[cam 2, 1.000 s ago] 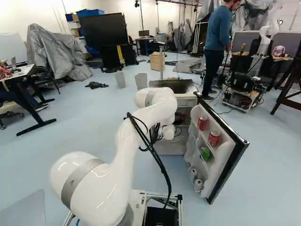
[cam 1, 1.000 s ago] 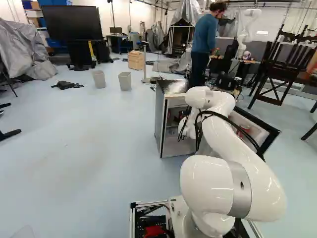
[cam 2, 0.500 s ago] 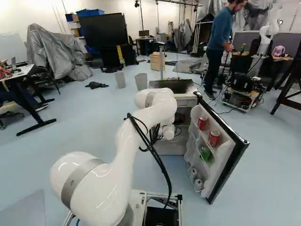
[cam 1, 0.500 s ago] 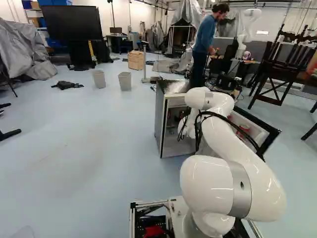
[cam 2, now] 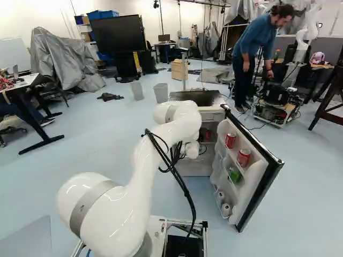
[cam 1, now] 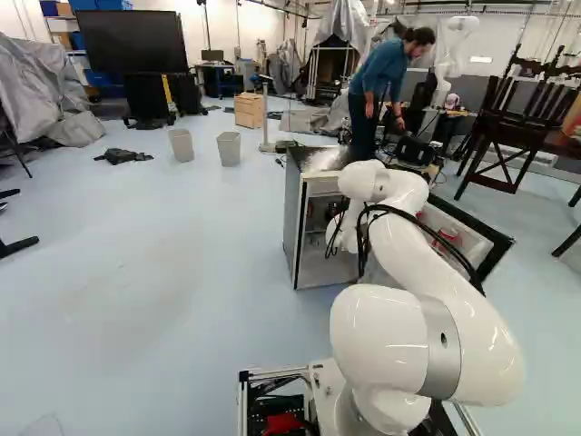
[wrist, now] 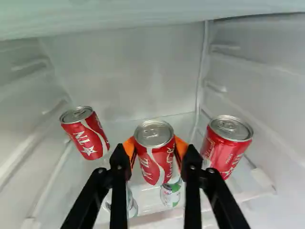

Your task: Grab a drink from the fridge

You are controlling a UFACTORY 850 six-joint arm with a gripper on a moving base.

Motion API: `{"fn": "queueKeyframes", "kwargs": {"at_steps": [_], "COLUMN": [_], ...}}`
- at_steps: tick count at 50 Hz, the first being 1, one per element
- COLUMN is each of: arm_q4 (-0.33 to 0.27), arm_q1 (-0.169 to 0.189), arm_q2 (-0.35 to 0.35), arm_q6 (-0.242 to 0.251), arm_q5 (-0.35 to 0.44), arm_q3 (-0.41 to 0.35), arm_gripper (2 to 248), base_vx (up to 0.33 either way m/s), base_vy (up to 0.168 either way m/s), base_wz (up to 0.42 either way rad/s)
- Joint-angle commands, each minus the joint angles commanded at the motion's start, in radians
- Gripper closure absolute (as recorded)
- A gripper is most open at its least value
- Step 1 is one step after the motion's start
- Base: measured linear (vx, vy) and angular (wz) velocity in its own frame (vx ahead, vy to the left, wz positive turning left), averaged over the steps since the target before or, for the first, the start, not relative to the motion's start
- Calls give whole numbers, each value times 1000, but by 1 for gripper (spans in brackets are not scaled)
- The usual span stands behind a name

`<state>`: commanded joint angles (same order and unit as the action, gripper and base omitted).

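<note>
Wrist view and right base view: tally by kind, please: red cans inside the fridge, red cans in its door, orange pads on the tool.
Red cans inside: 3
Red cans in the door: 2
Orange pads: 2
Total: 7

fridge interior partly hidden by arm, green-and-white can partly covered
</note>
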<state>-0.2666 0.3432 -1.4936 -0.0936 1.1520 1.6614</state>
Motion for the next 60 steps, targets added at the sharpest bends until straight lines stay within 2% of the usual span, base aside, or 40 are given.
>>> {"fn": "queueKeyframes", "kwargs": {"at_steps": [3, 4, 16, 35, 60], "arm_q4": [0, 0, 0, 0, 0], "arm_q1": [0, 0, 0, 1, 12], "arm_q2": [0, 0, 4, 60, 159], "arm_q6": [0, 0, 0, 0, 0], "arm_q5": [0, 0, 0, 0, 0], "arm_q3": [0, 0, -3, -55, -228], "arm_gripper": [130, 154, 154, 154, 154], "base_vx": [0, 0, 0, 0, 0], "base_vy": [0, 0, 0, 0, 0], "base_wz": [0, 0, 0, 0, 0]}}
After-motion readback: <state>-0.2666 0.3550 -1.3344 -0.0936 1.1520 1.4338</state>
